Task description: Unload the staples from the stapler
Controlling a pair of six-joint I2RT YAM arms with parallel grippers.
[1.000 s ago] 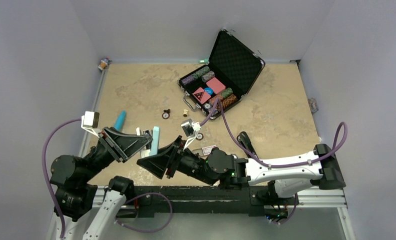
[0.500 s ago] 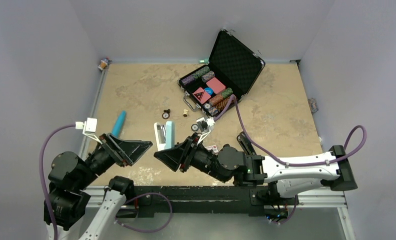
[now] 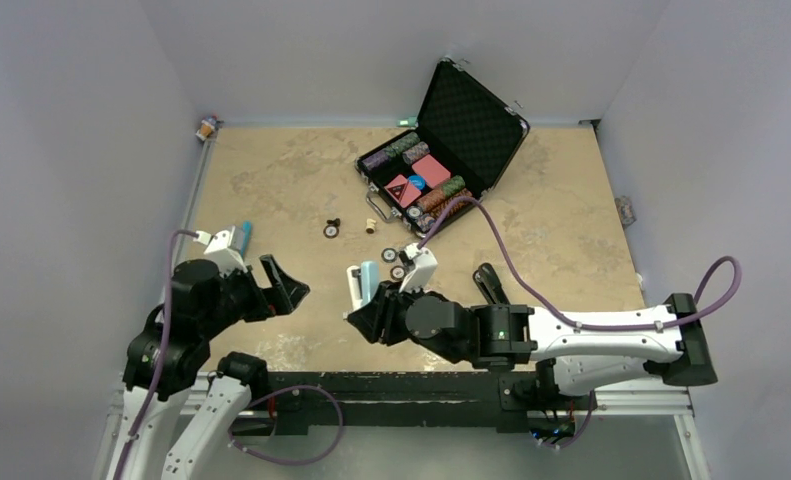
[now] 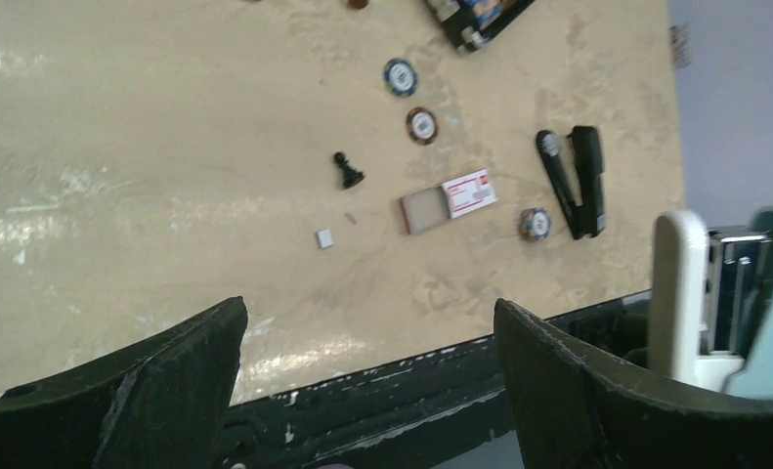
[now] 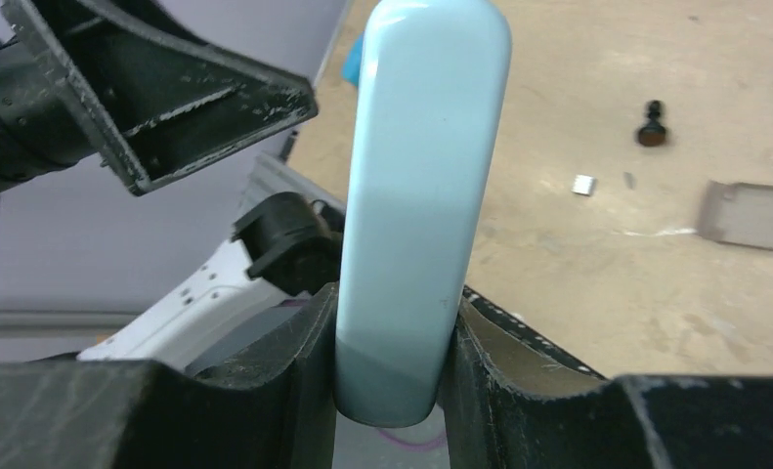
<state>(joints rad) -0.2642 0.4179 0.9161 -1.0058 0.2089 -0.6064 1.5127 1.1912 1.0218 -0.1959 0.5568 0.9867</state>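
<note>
The slim black stapler (image 4: 578,181) lies on the table (image 4: 167,147), apart from both grippers, and my right forearm partly hides it from above (image 3: 488,282). A tiny silvery staples strip (image 4: 323,237) rests on the tabletop (image 5: 583,184). My right gripper (image 5: 392,322) is shut on a pale teal oblong case (image 5: 416,195) held upright off the table; it has a white part and a shiny metal part (image 4: 729,293). My left gripper (image 4: 367,322) stands wide open and empty, left of that case (image 3: 369,275).
A small open cardboard box (image 4: 449,200), a black pawn (image 4: 346,173) and loose poker chips (image 4: 422,125) lie mid-table. An open black chip case (image 3: 451,150) stands at the back. Another teal oblong (image 3: 243,235) lies by the left arm. The black front rail (image 4: 411,391) borders the table.
My left gripper opened, let go of the teal case and moved lower, turning. My right gripper closed on the case and carried it rightward.
</note>
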